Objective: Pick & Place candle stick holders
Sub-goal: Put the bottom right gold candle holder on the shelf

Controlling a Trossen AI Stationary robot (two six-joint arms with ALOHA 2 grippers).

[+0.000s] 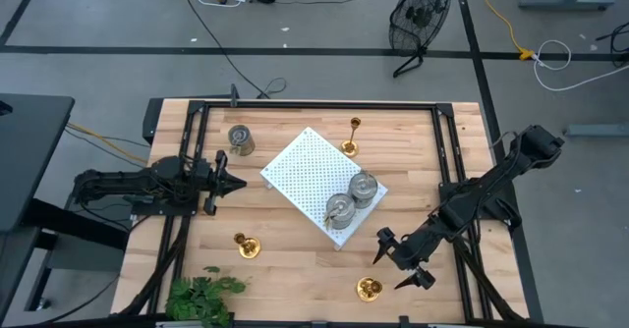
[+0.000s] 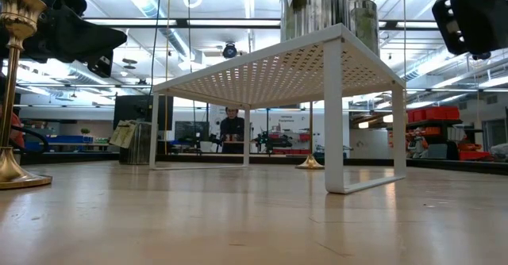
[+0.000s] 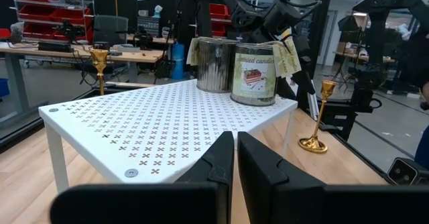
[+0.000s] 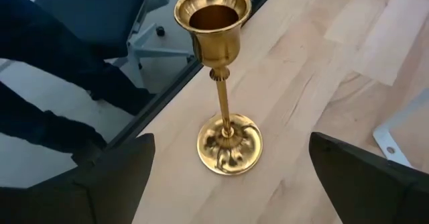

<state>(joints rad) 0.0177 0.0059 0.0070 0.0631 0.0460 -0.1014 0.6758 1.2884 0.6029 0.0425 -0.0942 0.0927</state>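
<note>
While my right gripper (image 1: 401,261) hung wide open at about five o'clock on the table (image 1: 295,259), a brass holder (image 4: 221,83) stood upright ahead of its spread fingers, untouched, close to the table's near edge. My left gripper (image 1: 233,182) waited at nine o'clock with its jaws shut on nothing, pointing at the white board (image 1: 310,166). Two silver candle tins stood side by side on the board's four-o'clock corner. A third silver candle tin sat on the wood at eleven o'clock. One brass holder (image 1: 351,136) stood at one o'clock, another (image 1: 246,246) at seven o'clock, near the plant (image 1: 201,297).
</note>
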